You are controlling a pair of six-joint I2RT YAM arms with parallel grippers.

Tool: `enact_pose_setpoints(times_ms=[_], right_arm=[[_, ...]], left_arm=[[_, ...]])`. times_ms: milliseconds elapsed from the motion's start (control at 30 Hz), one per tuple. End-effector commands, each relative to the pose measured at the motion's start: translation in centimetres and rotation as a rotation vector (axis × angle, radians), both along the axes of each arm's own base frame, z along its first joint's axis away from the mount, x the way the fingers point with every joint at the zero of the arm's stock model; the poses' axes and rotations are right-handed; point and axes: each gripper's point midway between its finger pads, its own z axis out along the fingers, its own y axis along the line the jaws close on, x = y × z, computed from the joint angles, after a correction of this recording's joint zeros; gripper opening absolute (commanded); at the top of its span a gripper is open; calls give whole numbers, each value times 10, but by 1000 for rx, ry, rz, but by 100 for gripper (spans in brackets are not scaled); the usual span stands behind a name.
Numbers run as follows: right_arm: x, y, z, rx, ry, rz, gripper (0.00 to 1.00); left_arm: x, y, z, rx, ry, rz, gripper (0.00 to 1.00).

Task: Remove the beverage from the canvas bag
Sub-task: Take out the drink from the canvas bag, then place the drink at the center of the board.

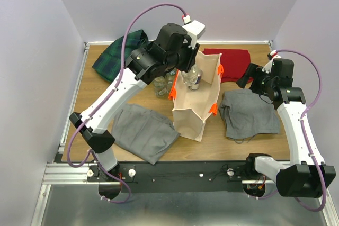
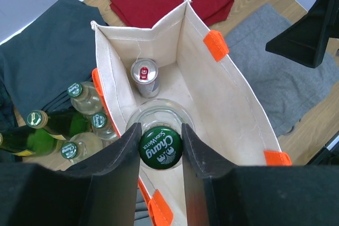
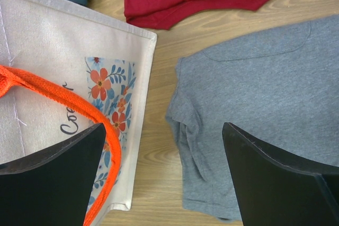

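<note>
The cream canvas bag (image 1: 193,110) with orange handles stands open mid-table. My left gripper (image 2: 160,132) is shut on the green-capped clear soda bottle (image 2: 160,145), both fingers pressed against the cap. The bottle (image 1: 192,78) stands upright in the bag's open mouth, its neck above the rim. A silver can with a red tab (image 2: 145,75) sits deeper inside, against the bag's inner wall (image 2: 214,86). My right gripper (image 3: 161,136) is open and holds nothing. It hovers right of the bag's flowered side (image 3: 63,67), over bare wood and a grey cloth (image 3: 254,93).
Several capped bottles (image 2: 79,123) stand just outside the bag's left wall, seen from above as bottles (image 1: 161,84). A red cloth (image 1: 229,62) lies at the back, a dark plaid cloth (image 1: 119,51) at back left, and grey cloths at front left (image 1: 143,130) and right (image 1: 249,112).
</note>
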Motion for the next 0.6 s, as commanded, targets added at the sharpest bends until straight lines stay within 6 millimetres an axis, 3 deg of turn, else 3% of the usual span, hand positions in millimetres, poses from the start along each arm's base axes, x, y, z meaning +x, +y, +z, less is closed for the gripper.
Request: enact_pose_setpoints(times_ms=[0, 567], right_arm=[[-3, 2, 3, 13, -12, 7, 100], [-2, 4, 9, 22, -19, 25, 100]], left_arm=[[-7, 12, 81, -157, -168, 13, 0], [-9, 21, 89, -154, -190, 30, 0]])
